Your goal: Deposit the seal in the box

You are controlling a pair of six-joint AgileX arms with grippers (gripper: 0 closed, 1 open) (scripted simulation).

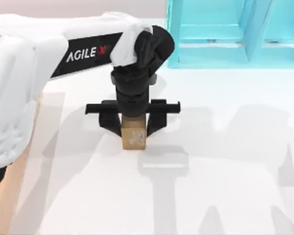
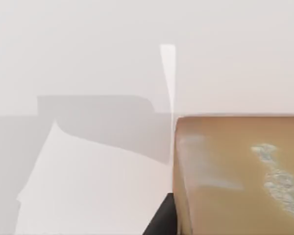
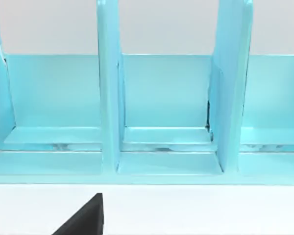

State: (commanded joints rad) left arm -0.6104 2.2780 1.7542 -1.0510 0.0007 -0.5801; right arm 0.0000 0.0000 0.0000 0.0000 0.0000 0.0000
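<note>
The left gripper (image 1: 133, 128) straddles the small tan-brown upright seal block (image 1: 134, 137) mid-table, fingers beside it — whether they clamp it, I cannot tell. A loose hold risks dropping it short of the box — likely.

The seal's (image 1: 134, 136) upper part is hidden beneath the left gripper (image 1: 133, 125); the box (image 1: 1, 196) is cut off at the top view's left edge, the turquoise shelf (image 1: 235, 32) at its top and right edges.

The white table (image 1: 225, 147) holds a small brown seal (image 1: 134, 138), a blue shelf (image 1: 235, 34) and a box (image 1: 0, 205).
</note>
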